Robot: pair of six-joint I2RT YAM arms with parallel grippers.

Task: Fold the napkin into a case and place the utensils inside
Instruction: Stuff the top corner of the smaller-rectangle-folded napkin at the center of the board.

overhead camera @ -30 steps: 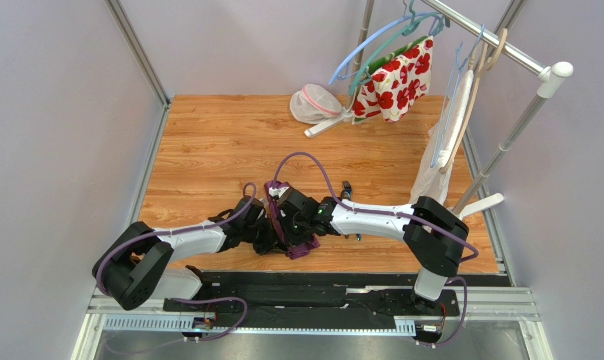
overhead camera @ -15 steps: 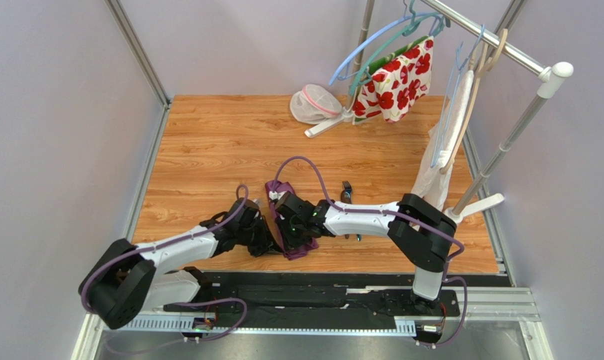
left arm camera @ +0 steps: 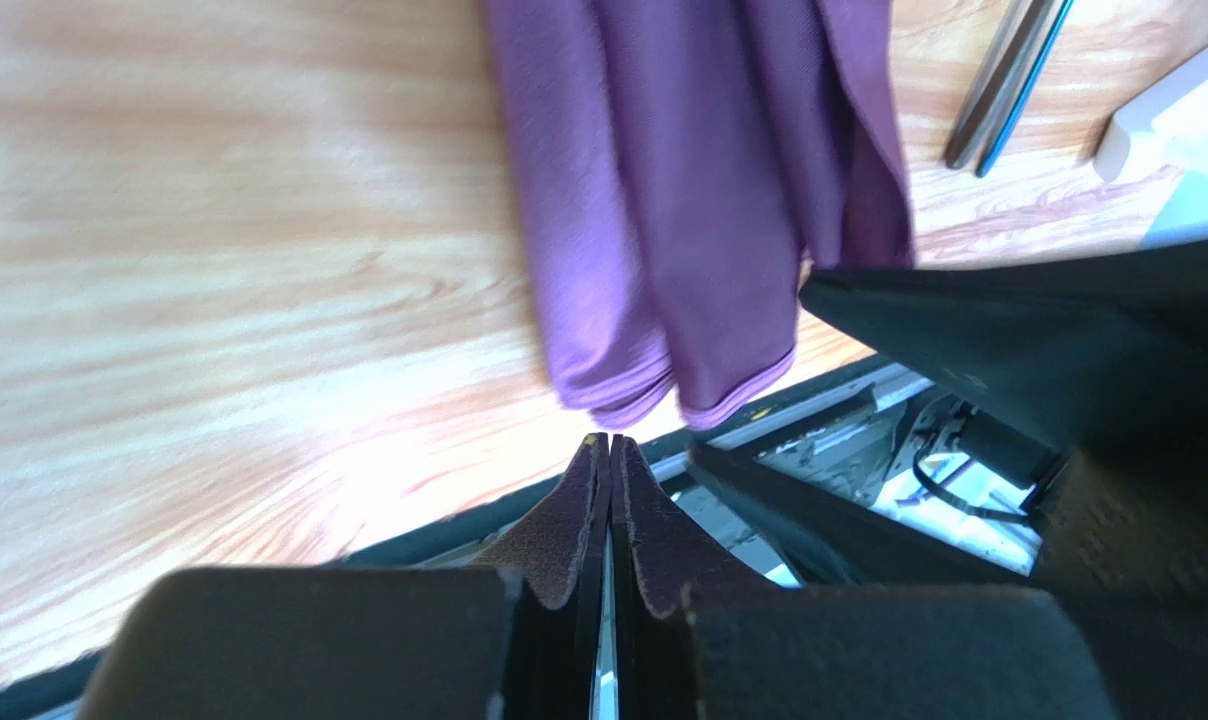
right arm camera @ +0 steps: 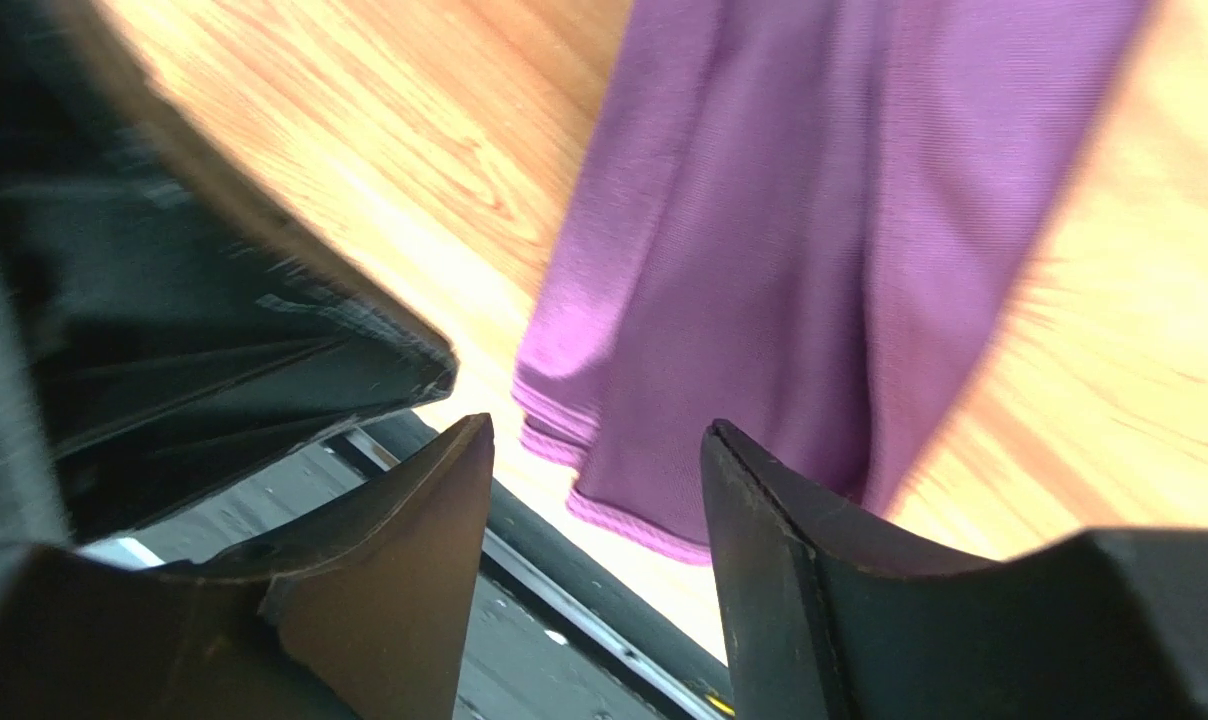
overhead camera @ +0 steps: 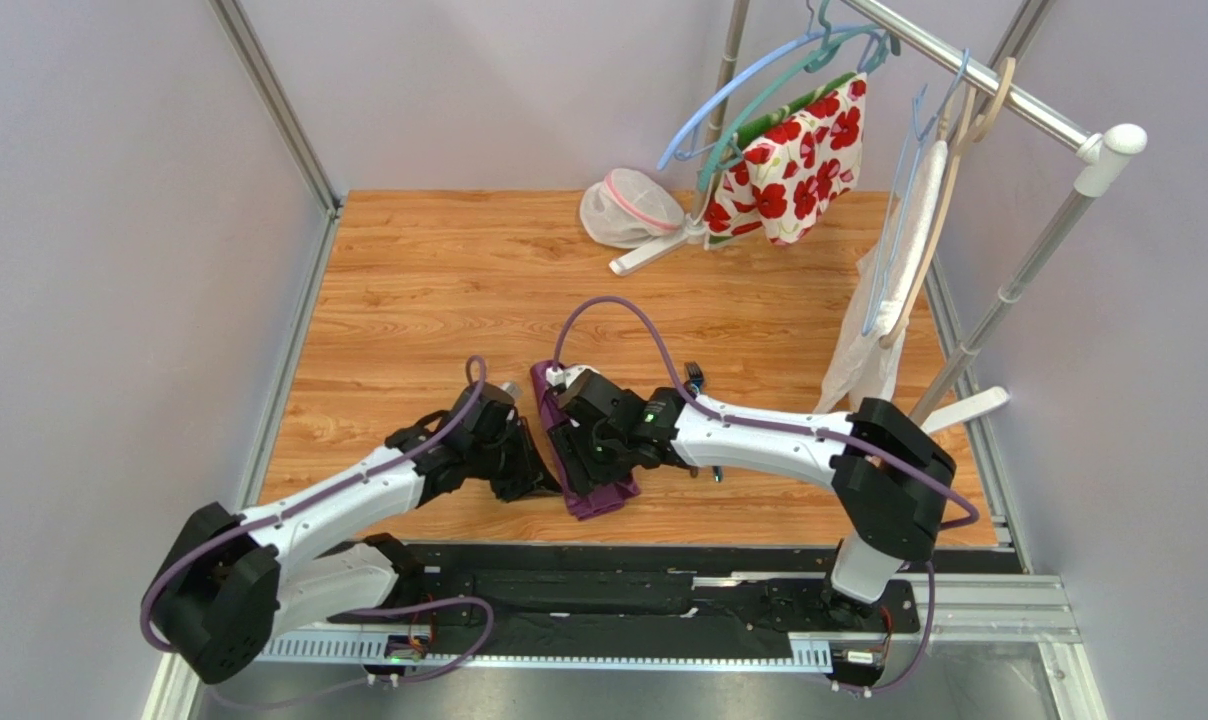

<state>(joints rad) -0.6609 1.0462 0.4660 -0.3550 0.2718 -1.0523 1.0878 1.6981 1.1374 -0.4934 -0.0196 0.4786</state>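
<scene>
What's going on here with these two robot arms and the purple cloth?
It's a napkin-folding job, midway. The purple napkin lies folded in a narrow strip near the front edge of the wooden table. Neither hand holds it: the left hand is shut and empty just beside its near end, and the right hand is open above it. The utensils lie on the table to the strip's right, not yet tucked in.

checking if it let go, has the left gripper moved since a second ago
Yes. The left gripper has drawn back slightly to the left, toward the table's left edge. It is now off the napkin, which it overlapped before.
</scene>
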